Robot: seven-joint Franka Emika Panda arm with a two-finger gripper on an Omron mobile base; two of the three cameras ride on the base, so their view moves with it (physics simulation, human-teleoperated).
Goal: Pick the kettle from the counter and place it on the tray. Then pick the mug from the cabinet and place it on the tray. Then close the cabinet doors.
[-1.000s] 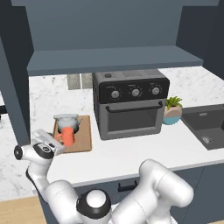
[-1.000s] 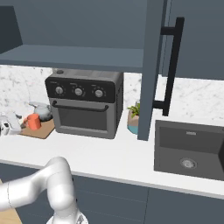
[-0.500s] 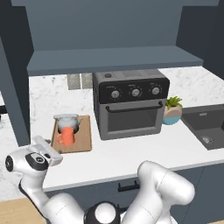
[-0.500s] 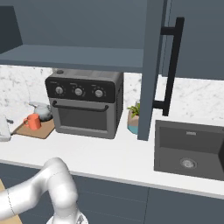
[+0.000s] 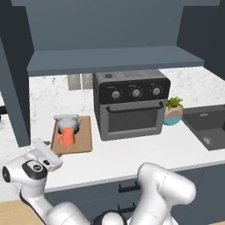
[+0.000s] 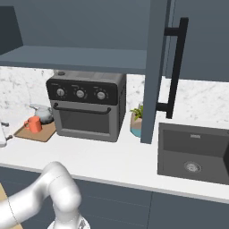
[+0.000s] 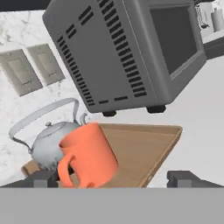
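Orange mug (image 7: 87,154) sat upright on the tray (image 7: 144,148), directly in front of the kettle (image 7: 46,142) and, as far as the hand view showed, touching or nearly touching it. Both were on the end of the tray farther from the toaster oven (image 5: 129,105). The tray lay flat on the white marble desk (image 5: 145,149), just beside the oven's left side.

The hand (image 7: 113,178) was spread wide with nothing between the fingertips (image 7: 43,178); the mug stood just past them, off toward one tip. In the left base view the hand (image 5: 44,151) hovered at the tray's near corner, clear of the mug (image 5: 66,137) and kettle (image 5: 67,122).

Cabinet (image 5: 114,59) above the oven was open, shelf bare where it showed. One cabinet door (image 6: 154,71) stood swung out edge-on to the right of the oven, with its black bar handle (image 6: 175,67) facing right; the other door (image 5: 13,88) stood open left of the tray.

A potted plant (image 5: 173,110) sat just right of the oven, and a dark sink (image 6: 194,152) was further right of that. Two wall switch plates (image 7: 30,68) were behind the kettle.
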